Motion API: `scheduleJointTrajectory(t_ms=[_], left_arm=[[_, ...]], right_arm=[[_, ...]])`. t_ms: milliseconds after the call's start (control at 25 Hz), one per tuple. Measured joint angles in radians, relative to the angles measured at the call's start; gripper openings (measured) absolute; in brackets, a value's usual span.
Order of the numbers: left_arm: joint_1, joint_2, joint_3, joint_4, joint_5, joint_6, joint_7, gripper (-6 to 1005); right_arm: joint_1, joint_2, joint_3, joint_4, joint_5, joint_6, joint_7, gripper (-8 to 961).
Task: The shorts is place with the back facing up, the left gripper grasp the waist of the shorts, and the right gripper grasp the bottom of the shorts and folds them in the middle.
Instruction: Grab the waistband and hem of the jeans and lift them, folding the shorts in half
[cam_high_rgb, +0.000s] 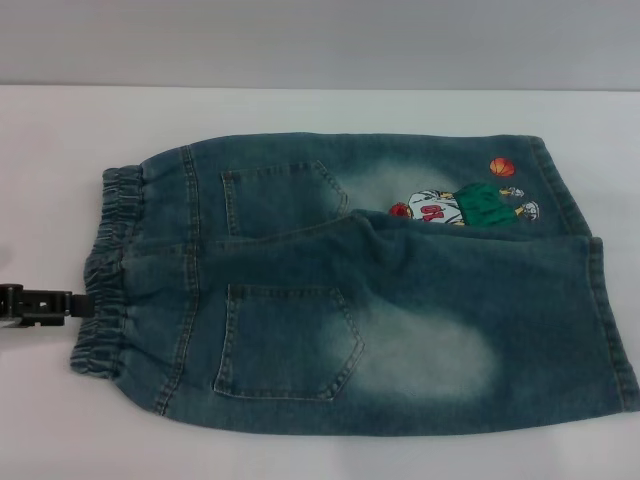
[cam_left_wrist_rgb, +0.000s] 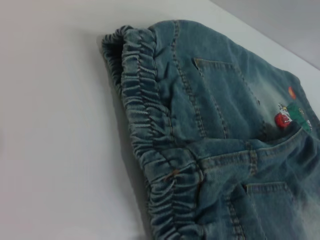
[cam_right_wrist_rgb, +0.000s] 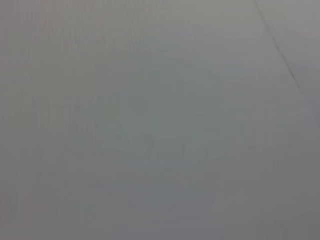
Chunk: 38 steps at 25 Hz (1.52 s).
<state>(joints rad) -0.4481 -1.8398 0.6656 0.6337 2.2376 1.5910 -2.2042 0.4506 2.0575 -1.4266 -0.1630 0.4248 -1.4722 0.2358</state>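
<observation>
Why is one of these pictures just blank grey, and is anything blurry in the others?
Right wrist view: only a plain pale surface crossed by one thin dark line. Left wrist view: the shorts' waistband looks sharp, the cartoon print soft, a shadow beside the band. Head view: even light on the shorts; left gripper at the edge.

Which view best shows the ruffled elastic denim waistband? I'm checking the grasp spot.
The left wrist view: the ruffled elastic denim waistband fills it close up. The head view shows it whole but smaller; the right wrist view shows none.
</observation>
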Motion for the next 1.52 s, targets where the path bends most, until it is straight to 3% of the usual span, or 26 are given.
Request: scheduleJointTrajectory(t_ms=[240,400,1520], left_arm=[[-0.019,0.022,0.050,0.017,0.034,0.044,-0.080,712],[-0.025,0.022,0.050,0.017,0.052,0.051,-0.086,712],[-0.038,-0.007,0.052,0.006,0.117,0.011,-0.090,711]], right_arm=[[0.000,-0.009,-0.004,-0.005,-0.002,0.001,0.001,470],[0.000,-0.011,-0.005,-0.006,-0.006,0.001,0.001,470],[-0.002,-0.014,-0.009,-0.005,-0.008,0.001,0.002,469]])
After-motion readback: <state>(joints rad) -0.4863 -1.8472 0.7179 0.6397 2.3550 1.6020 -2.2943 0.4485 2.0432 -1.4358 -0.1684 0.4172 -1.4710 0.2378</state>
